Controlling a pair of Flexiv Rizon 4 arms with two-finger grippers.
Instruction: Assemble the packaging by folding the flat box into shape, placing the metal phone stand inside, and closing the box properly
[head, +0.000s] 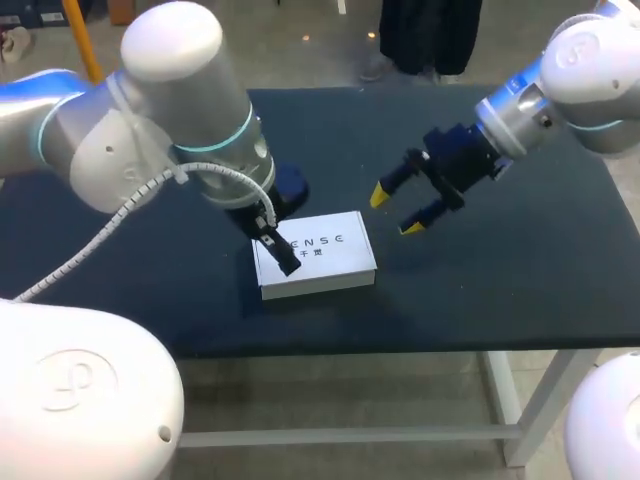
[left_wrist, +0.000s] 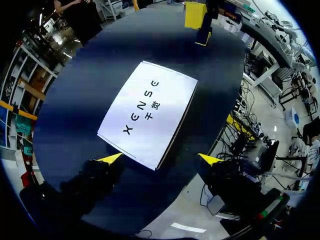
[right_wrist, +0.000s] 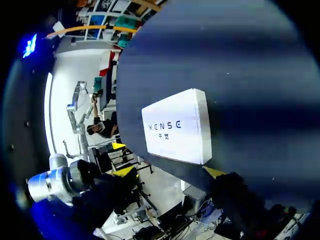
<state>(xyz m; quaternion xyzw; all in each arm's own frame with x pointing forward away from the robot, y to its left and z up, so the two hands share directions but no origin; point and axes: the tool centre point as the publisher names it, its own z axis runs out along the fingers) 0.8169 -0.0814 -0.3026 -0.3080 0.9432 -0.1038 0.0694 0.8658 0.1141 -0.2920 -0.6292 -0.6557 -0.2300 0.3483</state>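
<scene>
The box (head: 315, 255) looks like smooth white cardboard with a matt face, and the worktop (head: 480, 290) has a dark blue covering, matt and a little like felt. The left arm (head: 170, 90) wears glossy white plastic shells with silver metal at the joints and a ribbed white plastic hose (head: 100, 237) beside it, while the right gripper (head: 396, 212) is matt black with smooth yellow tips.
</scene>
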